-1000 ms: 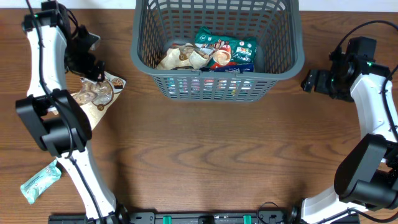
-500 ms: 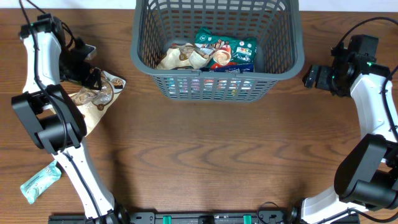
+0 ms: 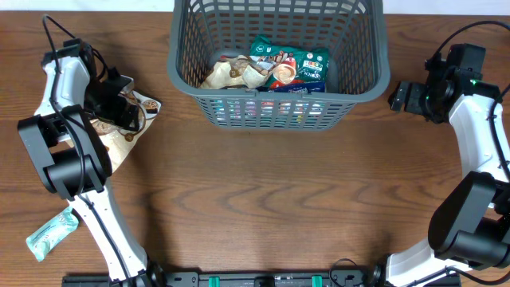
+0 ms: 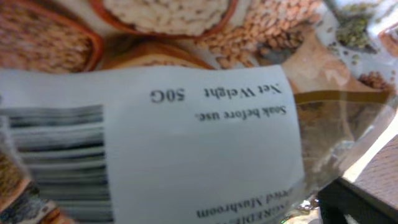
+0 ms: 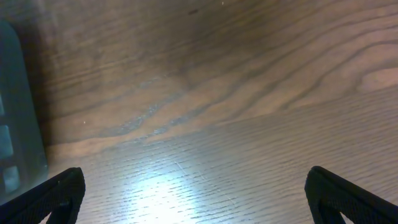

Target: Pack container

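1. The left hand (image 3: pixel 118 108) is right over the mushroom packet (image 4: pixel 199 124), at 9 o'clock on the counter (image 3: pixel 263 191); I cannot tell its opening.
2. The right hand (image 5: pixel 196 196) is wide and empty, at 3 o'clock.
3. The container (image 3: pixel 279 93) stands at 12 o'clock, with packets (image 3: pixel 279 68) inside.

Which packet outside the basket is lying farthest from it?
The pale green packet, alone near the bottom-left corner of the overhead view. The brown mushroom packet lies much closer to the basket.
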`<state>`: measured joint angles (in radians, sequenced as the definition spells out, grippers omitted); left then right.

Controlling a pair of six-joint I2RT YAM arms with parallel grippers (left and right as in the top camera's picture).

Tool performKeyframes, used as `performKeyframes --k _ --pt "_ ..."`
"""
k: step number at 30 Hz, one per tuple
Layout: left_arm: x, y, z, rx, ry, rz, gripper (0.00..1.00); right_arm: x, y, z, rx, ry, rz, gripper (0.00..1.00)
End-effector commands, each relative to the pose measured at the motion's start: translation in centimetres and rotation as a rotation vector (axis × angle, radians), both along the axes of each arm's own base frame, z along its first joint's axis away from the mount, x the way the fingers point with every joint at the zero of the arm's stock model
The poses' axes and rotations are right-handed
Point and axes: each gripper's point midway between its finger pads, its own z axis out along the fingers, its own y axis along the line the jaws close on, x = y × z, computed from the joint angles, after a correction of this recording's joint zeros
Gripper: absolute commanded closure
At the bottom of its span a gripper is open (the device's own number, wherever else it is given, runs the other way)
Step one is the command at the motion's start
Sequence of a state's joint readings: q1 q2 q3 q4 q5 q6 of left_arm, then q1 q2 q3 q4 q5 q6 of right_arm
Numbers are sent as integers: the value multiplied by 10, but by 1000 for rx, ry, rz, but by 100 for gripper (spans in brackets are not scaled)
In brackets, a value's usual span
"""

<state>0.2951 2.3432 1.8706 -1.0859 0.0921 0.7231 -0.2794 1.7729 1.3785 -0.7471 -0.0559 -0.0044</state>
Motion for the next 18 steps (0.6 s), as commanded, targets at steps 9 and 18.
performKeyframes --k 9,18 --pt "-7 -22 9 -36 15 84 88 -3 3 2 4 3 0 0" --pt "3 -38 136 15 -255 131 94 -13 6 -2 -4 48 47 1"
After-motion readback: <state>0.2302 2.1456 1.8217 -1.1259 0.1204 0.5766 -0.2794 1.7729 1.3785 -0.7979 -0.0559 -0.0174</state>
